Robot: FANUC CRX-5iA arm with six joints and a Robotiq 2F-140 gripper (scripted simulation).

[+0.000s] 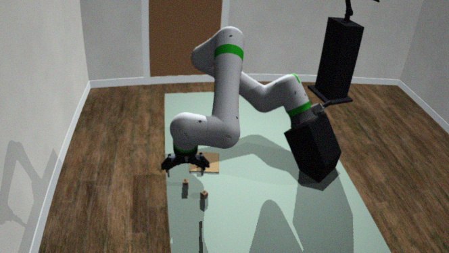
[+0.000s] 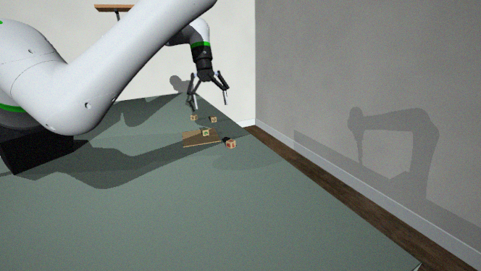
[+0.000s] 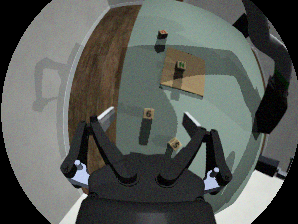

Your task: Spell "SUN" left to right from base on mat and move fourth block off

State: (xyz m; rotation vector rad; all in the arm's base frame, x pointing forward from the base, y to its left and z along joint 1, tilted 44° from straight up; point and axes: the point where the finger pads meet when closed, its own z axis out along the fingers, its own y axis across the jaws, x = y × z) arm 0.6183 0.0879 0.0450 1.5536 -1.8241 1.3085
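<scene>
The tan mat (image 1: pixel 214 164) (image 2: pixel 192 139) (image 3: pixel 194 82) lies flat. A block (image 2: pixel 206 132) (image 3: pixel 181 65) with a green letter like N on top stands on it. A block with red letters (image 2: pixel 230 143) (image 3: pixel 162 34) lies off the mat; its top letter is unclear. A block with a dark mark like 6 or G (image 1: pixel 185 182) (image 2: pixel 213 119) (image 3: pixel 148 114) and a turned block with a mark like S (image 1: pixel 203 194) (image 2: pixel 194 117) (image 3: pixel 174 145) are off the mat too. My gripper (image 1: pixel 185 172) (image 2: pixel 211 106) (image 3: pixel 148 115) is open and empty, above the 6-like block.
The pale green table (image 1: pixel 237 203) (image 2: pixel 217 203) carries everything, and its edge by the wooden floor (image 3: pixel 95 75) is close to my gripper. A large black pedestal (image 1: pixel 312 149) stands at the arm's base. In the top view the arm hides the mat block and the red-lettered block.
</scene>
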